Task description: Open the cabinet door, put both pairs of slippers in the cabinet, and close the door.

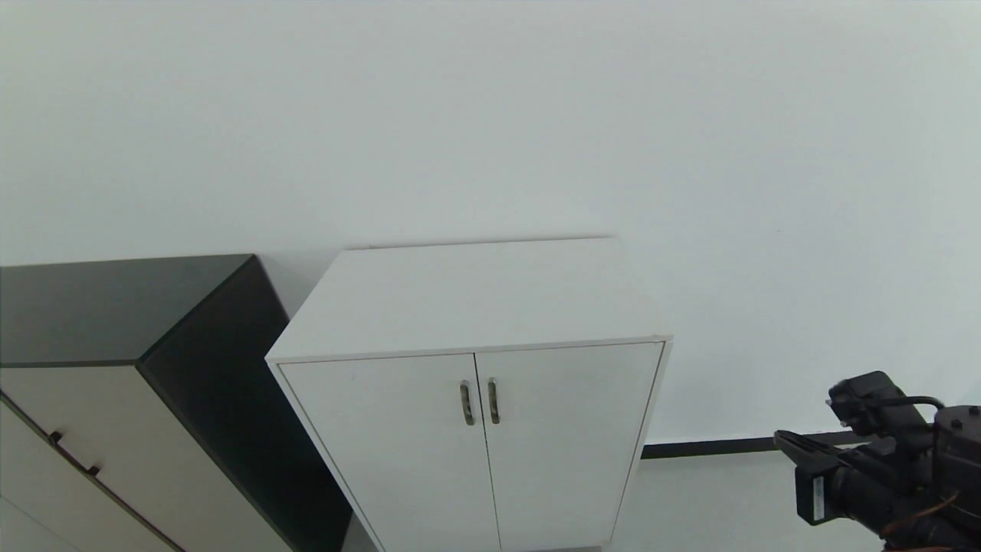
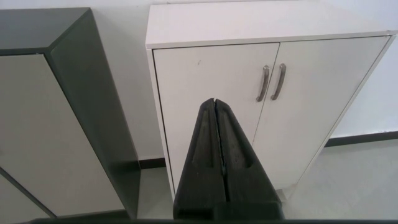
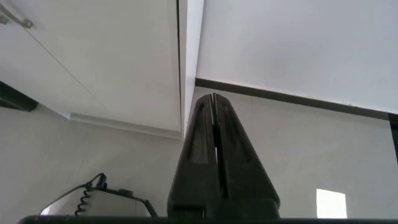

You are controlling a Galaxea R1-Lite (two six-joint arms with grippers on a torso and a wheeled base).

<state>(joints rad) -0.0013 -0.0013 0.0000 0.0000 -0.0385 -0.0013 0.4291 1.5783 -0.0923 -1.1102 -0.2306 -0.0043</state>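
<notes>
Left gripper (image 2: 214, 101): fingers pressed flat together, nothing between them, held in the air in front of the left door and apart from it. Right gripper (image 3: 214, 96): clenched the same way, empty (seam between the fingers is a thin line). In the head view it sits low on the right, beside the cabinet and well apart from it. It points at the cabinet's lower right corner, where the side panel comes down near the floor (image 3: 292, 143). A coiled black cable (image 3: 84, 194) runs along the robot's own body near that arm.

White cabinet (image 1: 467, 295) stands upright straight ahead, back against the wall (image 1: 490, 115). Both doors (image 1: 383, 445) are fully closed, meeting at a centre seam. Two vertical metal handles (image 1: 466, 402) sit side by side, one each side of the seam, high on the doors. The top of the cabinet is bare white.

Dark cabinet (image 1: 214, 368) with a black top and side and a pale front stands just beside the white one, on the robot's left, with a narrow gap between them. A black baseboard (image 1: 713, 446) runs along the foot of the wall on the right of the white cabinet.
</notes>
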